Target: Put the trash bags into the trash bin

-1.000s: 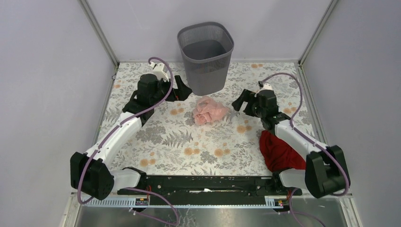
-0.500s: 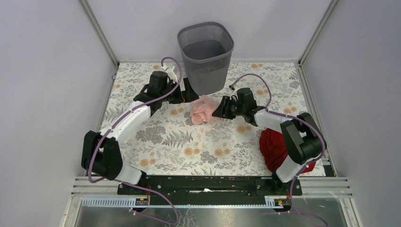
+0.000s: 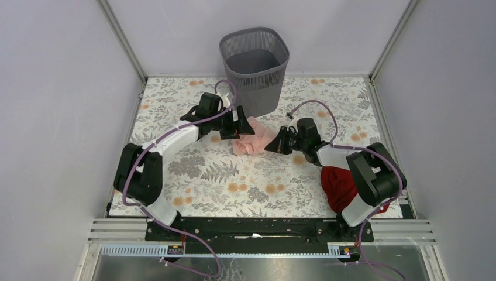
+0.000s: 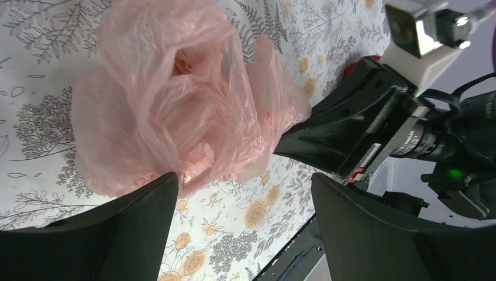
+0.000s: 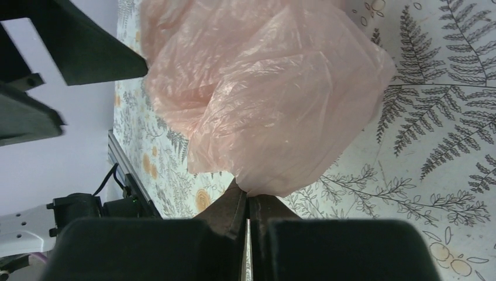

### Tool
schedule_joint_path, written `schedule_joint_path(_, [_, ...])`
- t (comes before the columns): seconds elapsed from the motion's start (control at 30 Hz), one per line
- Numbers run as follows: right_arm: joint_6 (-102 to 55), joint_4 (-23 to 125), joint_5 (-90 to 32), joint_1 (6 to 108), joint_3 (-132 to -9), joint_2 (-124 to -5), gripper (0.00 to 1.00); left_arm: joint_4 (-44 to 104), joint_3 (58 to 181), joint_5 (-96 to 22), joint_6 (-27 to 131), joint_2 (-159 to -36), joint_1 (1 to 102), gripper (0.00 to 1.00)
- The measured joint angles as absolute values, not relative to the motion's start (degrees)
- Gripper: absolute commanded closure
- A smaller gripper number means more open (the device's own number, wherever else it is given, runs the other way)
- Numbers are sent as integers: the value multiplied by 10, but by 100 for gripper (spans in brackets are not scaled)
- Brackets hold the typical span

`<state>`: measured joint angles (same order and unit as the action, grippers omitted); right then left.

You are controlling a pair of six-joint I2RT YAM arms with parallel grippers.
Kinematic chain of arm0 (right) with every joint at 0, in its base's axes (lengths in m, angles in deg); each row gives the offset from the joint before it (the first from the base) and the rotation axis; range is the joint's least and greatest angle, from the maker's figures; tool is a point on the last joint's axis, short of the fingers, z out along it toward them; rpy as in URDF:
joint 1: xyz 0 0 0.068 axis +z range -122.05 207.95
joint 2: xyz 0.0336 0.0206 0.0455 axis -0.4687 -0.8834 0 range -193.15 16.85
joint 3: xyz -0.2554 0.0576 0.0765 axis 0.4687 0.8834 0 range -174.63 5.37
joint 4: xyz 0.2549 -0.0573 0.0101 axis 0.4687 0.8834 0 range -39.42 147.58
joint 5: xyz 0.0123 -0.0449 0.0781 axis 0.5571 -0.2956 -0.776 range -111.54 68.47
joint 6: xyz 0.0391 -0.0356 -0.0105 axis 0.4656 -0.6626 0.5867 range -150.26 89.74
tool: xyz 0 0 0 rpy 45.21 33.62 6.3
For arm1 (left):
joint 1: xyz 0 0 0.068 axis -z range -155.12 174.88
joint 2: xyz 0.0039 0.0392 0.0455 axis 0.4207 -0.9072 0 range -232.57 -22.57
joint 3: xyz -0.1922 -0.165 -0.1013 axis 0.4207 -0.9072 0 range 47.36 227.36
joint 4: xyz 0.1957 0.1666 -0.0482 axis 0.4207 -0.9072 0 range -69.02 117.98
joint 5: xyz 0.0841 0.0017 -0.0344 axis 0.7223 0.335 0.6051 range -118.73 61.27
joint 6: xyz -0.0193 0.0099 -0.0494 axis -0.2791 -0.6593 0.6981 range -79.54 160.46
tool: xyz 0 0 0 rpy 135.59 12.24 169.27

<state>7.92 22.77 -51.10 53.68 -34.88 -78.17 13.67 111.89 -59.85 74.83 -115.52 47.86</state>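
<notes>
The crumpled pale-pink trash bag (image 3: 252,138) lies on the floral table just in front of the dark grey mesh trash bin (image 3: 255,70). My right gripper (image 3: 274,145) is at the bag's right edge, shut on a pinch of the film (image 5: 263,88); its jaws (image 5: 248,196) are pressed together. My left gripper (image 3: 241,124) is at the bag's upper left and stands open. In the left wrist view the bag (image 4: 175,99) lies ahead of the wide-apart fingers (image 4: 243,181), brushing one fingertip, with the right gripper (image 4: 351,129) beyond it.
A dark red cloth (image 3: 342,187) lies on the table at the right, beside the right arm's base. The bin stands against the back edge of the table, with walls on the left, right and behind.
Both arms have moved in on the bag. The right gripper went from open to shut on the bag's right edge. The left gripper came closer from the upper left.
</notes>
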Motion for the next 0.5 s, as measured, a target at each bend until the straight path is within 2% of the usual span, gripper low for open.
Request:
schedule_joint_path(0.33, [69, 231, -510, 539, -326, -706, 100, 51, 1184, -498, 703, -1193, 517, 22])
schedule_joint_path(0.43, [58, 251, -510, 540, -322, -687, 100, 35, 1190, -473, 696, -1204, 524, 29])
schedule_joint_path(0.5, [55, 254, -510, 541, -318, -681, 100, 27, 1190, -470, 694, -1211, 529, 40])
